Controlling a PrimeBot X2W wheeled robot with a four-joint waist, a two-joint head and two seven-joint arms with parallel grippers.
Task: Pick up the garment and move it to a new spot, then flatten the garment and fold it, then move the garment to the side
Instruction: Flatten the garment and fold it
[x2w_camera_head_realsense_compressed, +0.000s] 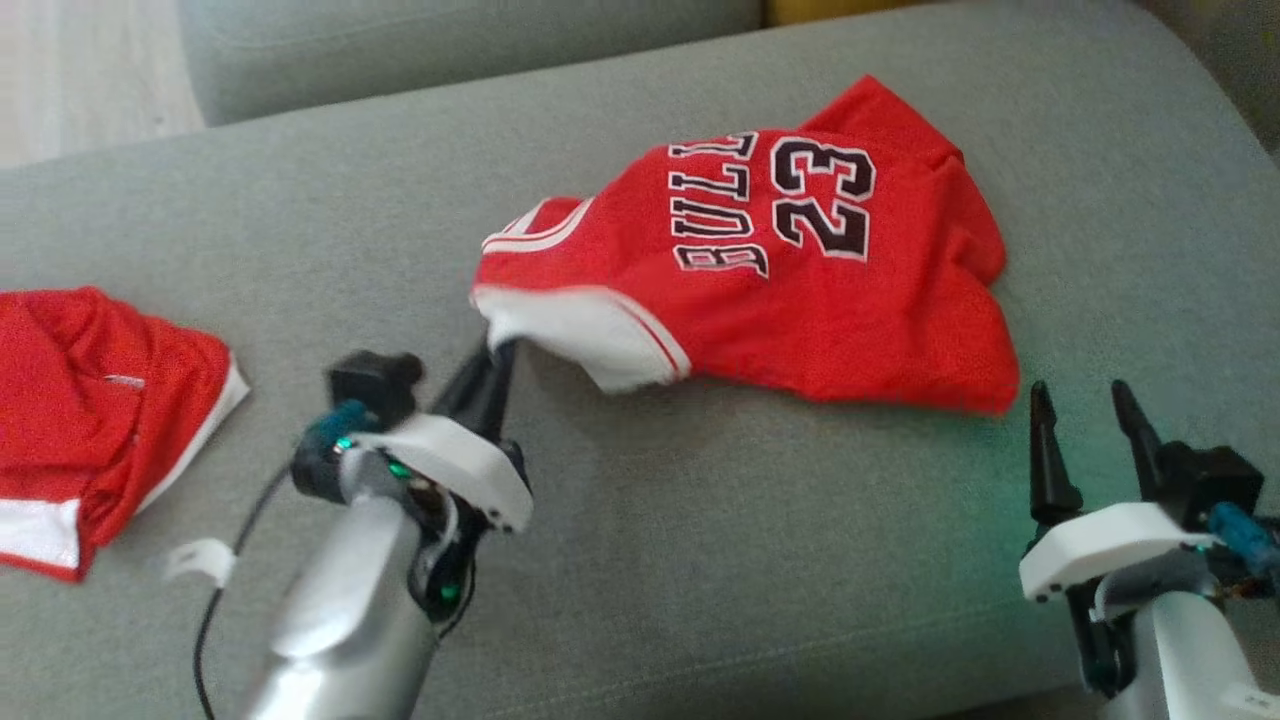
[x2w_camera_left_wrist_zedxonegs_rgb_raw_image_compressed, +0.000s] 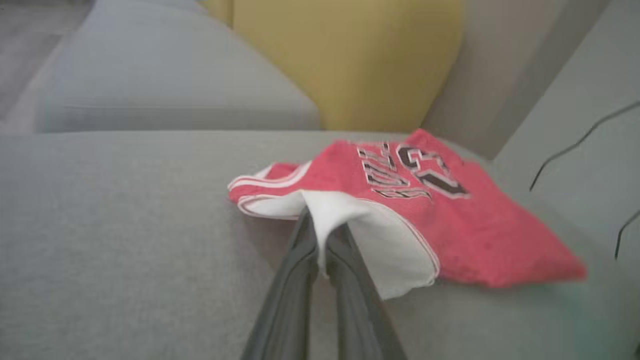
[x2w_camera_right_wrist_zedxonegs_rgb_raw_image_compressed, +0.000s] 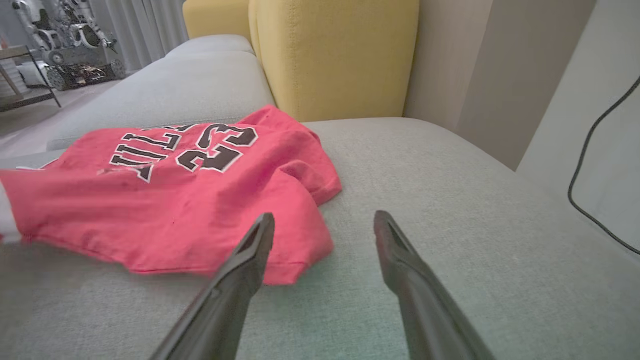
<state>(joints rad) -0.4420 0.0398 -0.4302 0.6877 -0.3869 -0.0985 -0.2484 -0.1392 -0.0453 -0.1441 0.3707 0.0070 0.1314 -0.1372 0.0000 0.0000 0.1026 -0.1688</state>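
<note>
where the robot works, a broad grey sofa seat (x2w_camera_head_realsense_compressed: 700, 560) runs across the head view, with a second grey cushion (x2w_camera_head_realsense_compressed: 450, 50) behind it and pale floor (x2w_camera_head_realsense_compressed: 90, 70) at the upper left. the red jersey (x2w_camera_head_realsense_compressed: 800, 290) lies crumpled a little right of the middle of the seat, with its lettering and the number 23 facing up. its white-trimmed edge is turned toward the left gripper (x2w_camera_head_realsense_compressed: 497, 352).

from the head, that gripper's fingers look pressed together at the edge. the left wrist view makes the grip plain: both dark fingers are squeezed tight on a fold of white trim, which drapes over their tips. the right gripper (x2w_camera_head_realsense_compressed: 1085, 400) hovers just beside the jersey's near right corner, its fingers spread wide with nothing between them.

the right wrist view takes in a yellow cushion (x2w_camera_right_wrist_zedxonegs_rgb_raw_image_compressed: 335, 55) behind the seat, a black cable (x2w_camera_right_wrist_zedxonegs_rgb_raw_image_compressed: 582, 165) down a pale wall, and another machine (x2w_camera_right_wrist_zedxonegs_rgb_raw_image_compressed: 65, 35) far off. the head view takes in a second red garment (x2w_camera_head_realsense_compressed: 100, 400) well apart at the seat's left edge. the left arm's pale wrist covers part of the seat below the jersey.
</note>
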